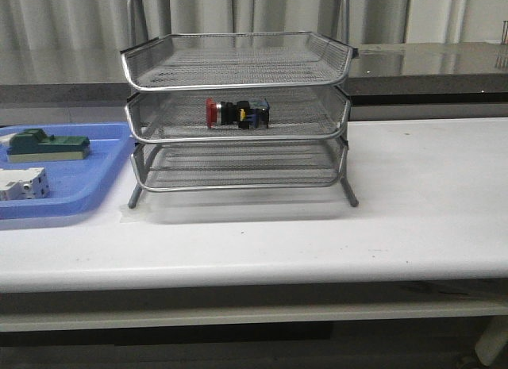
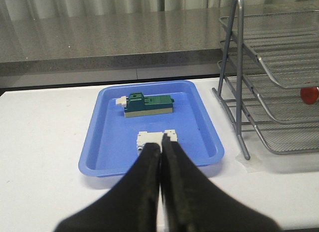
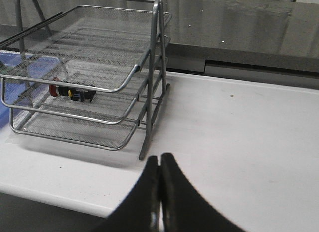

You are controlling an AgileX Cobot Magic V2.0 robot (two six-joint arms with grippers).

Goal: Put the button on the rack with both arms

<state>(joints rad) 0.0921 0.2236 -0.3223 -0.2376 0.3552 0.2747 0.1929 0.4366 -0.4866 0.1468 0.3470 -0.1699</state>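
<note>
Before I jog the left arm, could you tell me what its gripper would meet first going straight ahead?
Probably the small white block in the flat blue plastic tray, directly ahead of the shut left gripper; depth is unclear.

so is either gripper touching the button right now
Apart. In the front view the button lies alone in the rack's middle tier; both wrist views show the left gripper and right gripper shut over the table.

I am counting one button (image 1: 236,113), one rack (image 1: 238,115), one blue tray (image 1: 87,174), two blocks in it, and two grippers.
</note>
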